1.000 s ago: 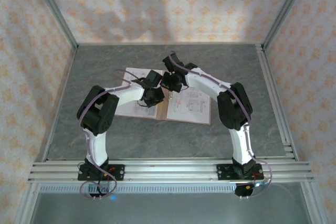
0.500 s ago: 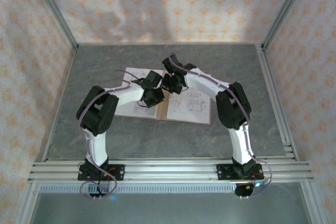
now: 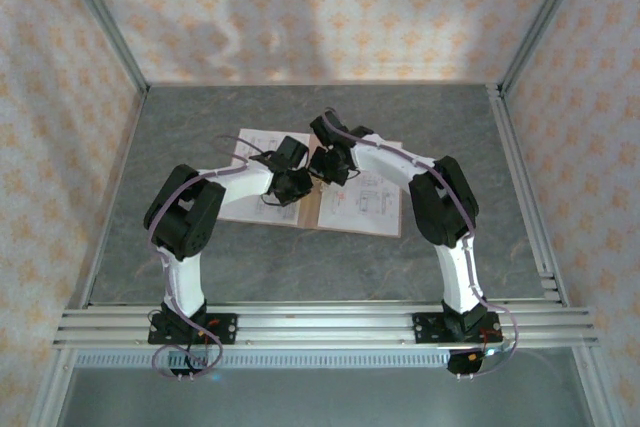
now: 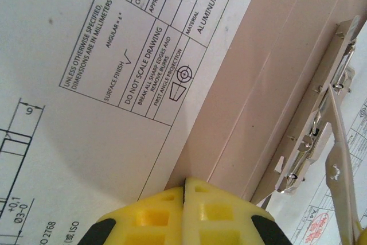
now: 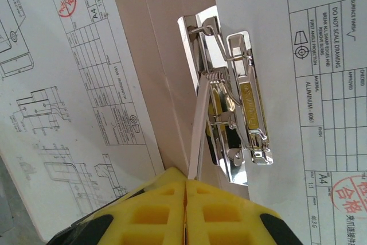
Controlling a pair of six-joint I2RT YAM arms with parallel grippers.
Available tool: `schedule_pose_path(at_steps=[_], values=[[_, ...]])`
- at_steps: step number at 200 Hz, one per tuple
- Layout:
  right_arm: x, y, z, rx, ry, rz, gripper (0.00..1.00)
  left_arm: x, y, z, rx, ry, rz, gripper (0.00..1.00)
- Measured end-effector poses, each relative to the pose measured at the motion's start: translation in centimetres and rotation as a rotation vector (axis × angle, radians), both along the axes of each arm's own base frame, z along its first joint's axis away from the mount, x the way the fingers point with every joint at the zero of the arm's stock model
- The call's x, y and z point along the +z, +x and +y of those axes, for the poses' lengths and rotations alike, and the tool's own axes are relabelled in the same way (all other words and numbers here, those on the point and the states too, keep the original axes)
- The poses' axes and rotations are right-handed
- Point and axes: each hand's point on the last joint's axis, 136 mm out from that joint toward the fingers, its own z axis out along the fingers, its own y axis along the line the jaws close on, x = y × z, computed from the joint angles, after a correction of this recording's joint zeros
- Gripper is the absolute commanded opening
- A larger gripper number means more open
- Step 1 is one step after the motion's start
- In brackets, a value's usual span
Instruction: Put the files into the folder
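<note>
The left gripper (image 4: 184, 185) has its fingers together and empty, its tip at a sheet's edge. The right gripper (image 5: 186, 175) is pinched on the lever (image 5: 198, 124) of the clip (image 5: 241, 107). The files (image 4: 86, 84) lie spread across the open folder (image 4: 252, 84). If the lever slips free, the clip could snap down and crease or skew them.

From above, the arms (image 3: 400, 162) hide the middle of the folder (image 3: 309, 215). Print on the files (image 3: 372, 199) is too tiny to read there. The clip lever (image 5: 198, 121) ends hidden inside the right gripper (image 5: 185, 183).

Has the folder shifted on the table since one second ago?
No. The folder keeps its place: its near right corner sits equally far from the table's right rail.
</note>
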Motion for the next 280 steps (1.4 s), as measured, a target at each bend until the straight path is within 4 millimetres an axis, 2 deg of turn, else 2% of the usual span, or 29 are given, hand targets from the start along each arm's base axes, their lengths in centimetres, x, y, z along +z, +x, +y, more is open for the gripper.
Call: schedule_pose_path(at_steps=[18,38,50,113,135,177,246,280], values=[[-0.1,0.0,0.0,0.001,0.003,0.001,0.11,0.0,0.0,0.0,0.000,0.002,-0.001,0.00],[-0.3,-0.1,-0.1,-0.002,0.000,0.004,0.23,0.0,0.0,0.0,0.001,0.003,-0.002,0.00],[-0.4,-0.1,-0.2,0.003,-0.006,0.001,0.25,0.0,0.0,0.0,0.005,0.002,0.000,0.00],[-0.4,0.0,-0.3,0.004,-0.010,-0.003,0.25,0.0,-0.1,0.0,0.017,-0.004,0.001,0.00],[-0.4,0.0,-0.3,0.010,-0.013,-0.008,0.20,0.0,0.0,0.0,0.017,-0.004,0.001,0.00],[-0.3,0.0,-0.3,0.019,-0.021,-0.016,0.19,0.0,0.0,0.0,0.017,-0.004,0.001,0.00],[2.0,1.8,-0.8,-0.012,-0.008,-0.045,0.20,0.0,0.0,0.0,0.016,-0.004,0.000,0.00],[2.0,2.4,-1.4,-0.045,0.001,-0.043,0.23,0.0,0.0,0.0,0.016,-0.004,0.000,0.00]])
